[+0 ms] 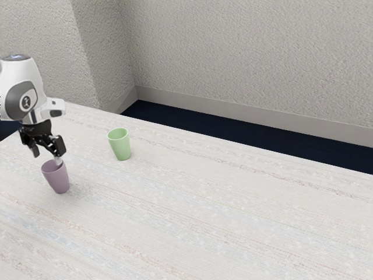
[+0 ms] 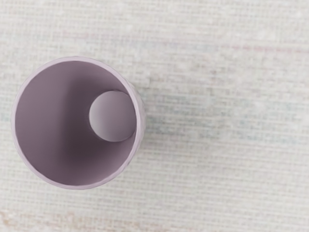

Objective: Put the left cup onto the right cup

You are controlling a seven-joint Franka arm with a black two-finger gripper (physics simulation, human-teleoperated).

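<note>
In the exterior view, the black gripper (image 1: 47, 155) hung with its fingers spread, grasping nothing, just above the rim of the smooth, tapered purple cup (image 1: 56, 177). The matching green cup (image 1: 119, 144) stood upright well beyond the hand on the pale, streaked table (image 1: 233, 204).

In the wrist view, the purple cup (image 2: 58, 145) sat directly under the hand, its round mouth and flat circular base showing against the table's (image 2: 231, 121) fine grain.

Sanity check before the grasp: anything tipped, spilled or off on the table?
Nothing stands out: the purple cup and the green cup both stand upright, apart, on the table. The purple cup looks empty inside. No spill or damage visible.
</note>
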